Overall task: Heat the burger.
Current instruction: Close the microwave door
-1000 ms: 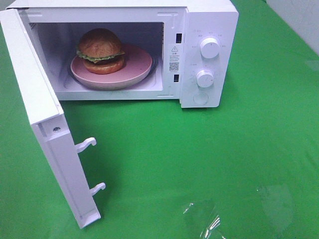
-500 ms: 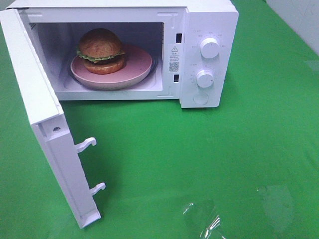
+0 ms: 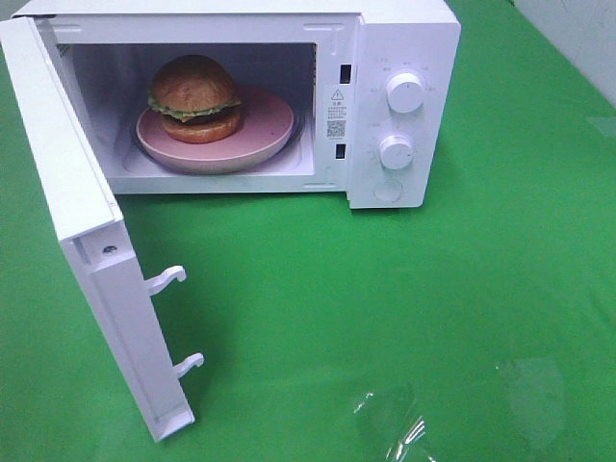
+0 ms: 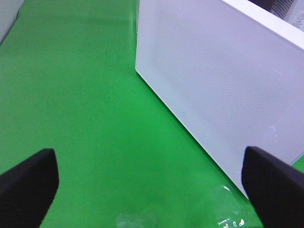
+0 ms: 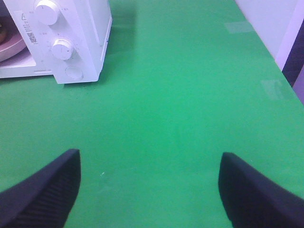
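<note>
- burger [image 3: 194, 96] sits on pink plate [image 3: 268, 127], left of plate's centre, inside microwave [image 3: 404, 43]
- door [image 3: 91, 250] swung wide open, cavity exposed
- left tool [image 4: 151, 187]: jaws spread wide, nothing between them; over green table [image 3: 404, 308], facing door's outer side, well apart from burger
- right tool [image 5: 151, 190]: jaws wide, nothing held; over table, front-right of microwave, facing knobs [image 5: 61, 47], well apart from burger
</note>
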You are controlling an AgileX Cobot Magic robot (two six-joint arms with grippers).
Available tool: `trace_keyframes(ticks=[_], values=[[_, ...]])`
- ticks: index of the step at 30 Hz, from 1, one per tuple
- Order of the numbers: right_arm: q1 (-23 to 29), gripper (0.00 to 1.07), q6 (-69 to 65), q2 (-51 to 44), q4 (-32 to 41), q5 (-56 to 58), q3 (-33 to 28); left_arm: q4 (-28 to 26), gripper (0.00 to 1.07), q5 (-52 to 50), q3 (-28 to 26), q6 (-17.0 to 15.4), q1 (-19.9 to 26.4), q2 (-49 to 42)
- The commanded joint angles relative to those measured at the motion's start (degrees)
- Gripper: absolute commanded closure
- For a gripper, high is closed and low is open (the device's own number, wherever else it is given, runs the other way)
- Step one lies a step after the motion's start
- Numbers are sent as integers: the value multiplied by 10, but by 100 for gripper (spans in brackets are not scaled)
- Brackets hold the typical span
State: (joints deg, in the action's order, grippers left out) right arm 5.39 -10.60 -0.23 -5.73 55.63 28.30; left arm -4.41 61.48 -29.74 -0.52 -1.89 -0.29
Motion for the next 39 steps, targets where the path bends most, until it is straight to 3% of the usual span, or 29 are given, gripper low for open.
trace_keyframes(ticks=[1, 14, 19, 20, 21, 22, 24, 25, 26, 27, 28, 29, 30, 31, 32, 34, 39], values=[[-4, 31, 7, -15, 1, -5, -1, -1, 10, -3, 2, -1, 1, -9], [-4, 31, 7, -15, 1, -5, -1, 0, 11, -8, -7, -4, 1, 3], [-4, 31, 7, -15, 1, -5, -1, 11, 21, -30, -32, -3, 1, 42], [-4, 31, 6, -15, 1, -5, -1, 12, 28, -45, -32, -3, 1, 63], [-4, 31, 6, -15, 1, -5, -1, 12, 28, -45, -32, -3, 1, 63], [-4, 31, 6, -15, 1, -5, -1, 12, 38, -61, -32, -3, 1, 81], [-4, 31, 6, -15, 1, -5, -1, 12, 44, -82, -32, -4, 1, 105], [-4, 31, 6, -15, 1, -5, -1, 11, 53, -91, -32, -4, 1, 115], [-4, 31, 6, -15, 1, -5, -1, 11, 53, -91, -32, -4, 1, 115], [-4, 31, 7, -15, 1, -5, -1, 11, 65, -113, -32, -4, 1, 139], [-4, 31, 7, -15, 1, -5, -1, 11, 65, -113, -32, -4, 1, 139], [-4, 31, 7, -15, 1, -5, -1, 11, 79, -135, -32, -4, 1, 163], [-4, 31, 7, -15, 1, -5, -1, 11, 79, -135, -32, -4, 1, 163], [-4, 31, 7, -15, 1, -5, -1, 11, 95, -153, -32, -4, 1, 183], [-4, 31, 7, -15, 1, -5, -1, 11, 101, -161, -32, -4, 1, 192], [-4, 31, 7, -15, 1, -5, -1, 12, 107, -179, -32, -3, 1, 213], [-4, 31, 7, -15, 1, -5, -1, 12, 107, -229, -31, -3, 1, 249]])
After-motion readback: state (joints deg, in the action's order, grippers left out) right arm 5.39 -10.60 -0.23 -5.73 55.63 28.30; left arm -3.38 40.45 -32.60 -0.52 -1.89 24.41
